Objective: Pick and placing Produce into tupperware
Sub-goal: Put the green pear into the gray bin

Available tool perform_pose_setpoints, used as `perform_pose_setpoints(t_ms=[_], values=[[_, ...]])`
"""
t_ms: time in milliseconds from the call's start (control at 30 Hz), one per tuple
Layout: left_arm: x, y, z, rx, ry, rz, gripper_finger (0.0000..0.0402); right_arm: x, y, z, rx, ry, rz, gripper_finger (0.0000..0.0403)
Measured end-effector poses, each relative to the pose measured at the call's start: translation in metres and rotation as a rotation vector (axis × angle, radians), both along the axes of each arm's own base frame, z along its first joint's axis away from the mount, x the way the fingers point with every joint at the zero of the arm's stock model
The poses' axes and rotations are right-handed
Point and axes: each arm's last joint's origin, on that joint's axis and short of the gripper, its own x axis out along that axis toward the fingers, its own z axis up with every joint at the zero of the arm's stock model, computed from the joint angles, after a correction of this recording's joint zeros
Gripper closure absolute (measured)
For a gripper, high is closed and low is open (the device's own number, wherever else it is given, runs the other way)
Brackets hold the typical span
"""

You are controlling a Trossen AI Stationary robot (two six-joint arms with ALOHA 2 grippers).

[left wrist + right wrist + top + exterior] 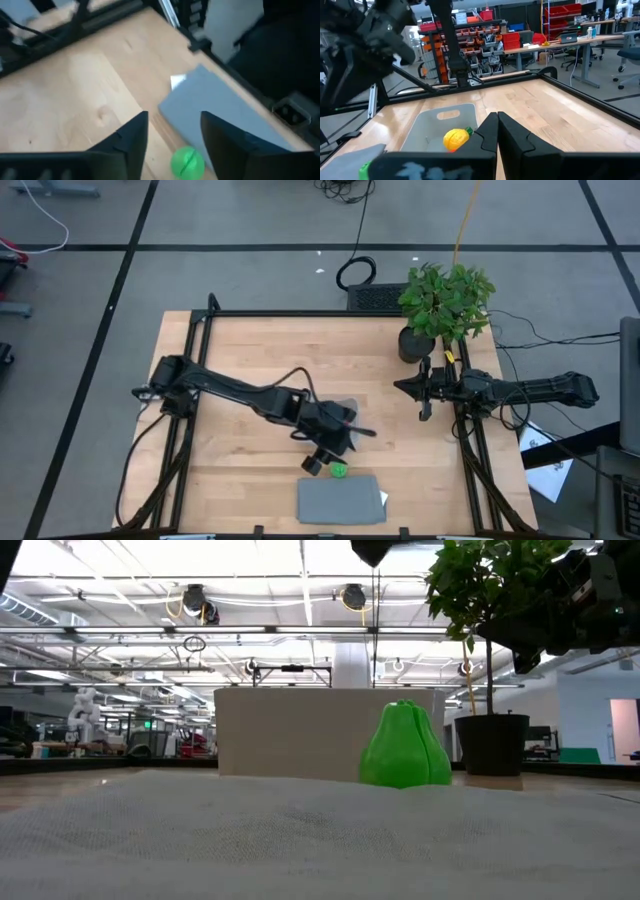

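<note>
Flat opaque grey rectangular cloth (pixel 340 500) at near edge. Small green pear-shaped toy produce (pixel 338 471) on wood just beyond cloth, directly under left gripper (pixel 172 132), fingers parted, grasping nothing. Clear greyish tupperware box (pixel 440 127) just beyond, yellow toy fruit (pixel 456 138) inside. Right gripper (pixel 424 392) far right, clenched, empty, beside leafy potted plant (pixel 445 305).

Left dark six-joint arm stretched across table toward the near edge; left two-finger gripper (pixel 172 137) tilted downward, fingers (pixel 131 137) parted, nothing between them. Right dark arm parked at right side; right gripper (pixel 498 131) level, fingers pressed together.
</note>
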Motion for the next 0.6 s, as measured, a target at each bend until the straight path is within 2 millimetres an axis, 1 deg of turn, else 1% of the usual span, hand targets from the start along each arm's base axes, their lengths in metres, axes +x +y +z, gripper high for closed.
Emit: perform_pose_setpoints(t_ms=[100, 167, 267, 367, 467, 600], values=[[0.003, -0.004, -0.003, 0.051, 0.012, -0.046, 0.0186, 0.0, 0.0, -0.001, 0.0, 0.009, 0.0, 0.0403], [0.002, -0.008, -0.007, 0.074, 0.016, -0.071, 0.0175, 0.0, 0.0, -0.001, 0.0, 0.008, 0.0, 0.0403], [-0.001, -0.018, -0.013, 0.123, 0.031, -0.114, 0.0172, 0.0, 0.0, -0.001, 0.0, 0.008, 0.0, 0.0403], [-0.003, -0.024, -0.016, 0.183, 0.027, -0.114, 0.0172, 0.0, 0.0, -0.001, -0.003, 0.009, 0.0, 0.0403], [-0.004, -0.025, -0.019, 0.201, 0.054, -0.112, 0.0171, 0.0, 0.0, -0.001, -0.006, 0.009, 0.0, 0.0403], [-0.001, -0.024, -0.021, 0.167, 0.059, -0.082, 0.0171, 0.0, 0.0, -0.001, -0.006, 0.009, 0.0, 0.0403]])
